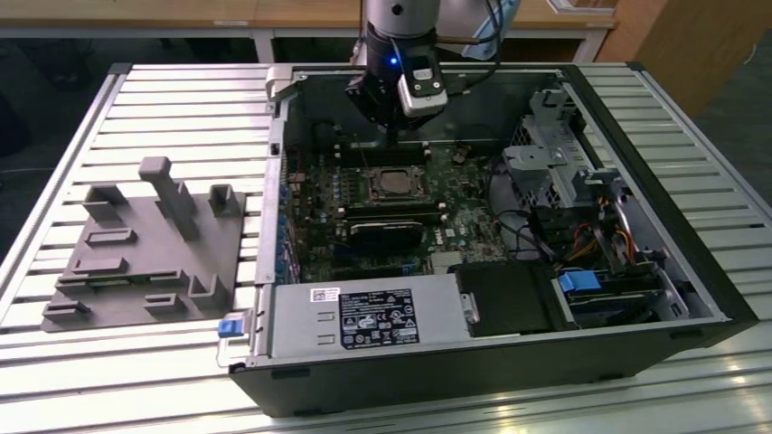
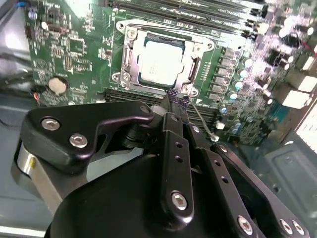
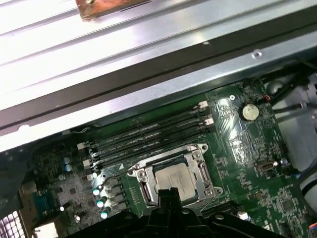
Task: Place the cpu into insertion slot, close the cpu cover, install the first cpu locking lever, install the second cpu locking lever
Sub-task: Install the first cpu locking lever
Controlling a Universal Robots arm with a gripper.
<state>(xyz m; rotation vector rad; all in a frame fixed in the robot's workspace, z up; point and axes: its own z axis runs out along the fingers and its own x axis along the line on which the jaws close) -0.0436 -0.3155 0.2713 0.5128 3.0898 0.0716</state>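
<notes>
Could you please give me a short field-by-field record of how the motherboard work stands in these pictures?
setting: open computer case on a slatted table
cpu: lying flat, face up, on the motherboard
cpu cover: down, framing the cpu
pincer: above the board near one corner of the cover; clear of the cover
thin metal rod: slants out from that corner, beside the pincer
grey fixture: on the table, at the exterior view's left of the case

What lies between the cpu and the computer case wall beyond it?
A row of long dark memory slots lies between the cpu and the case wall, as the first wrist view shows.
</notes>
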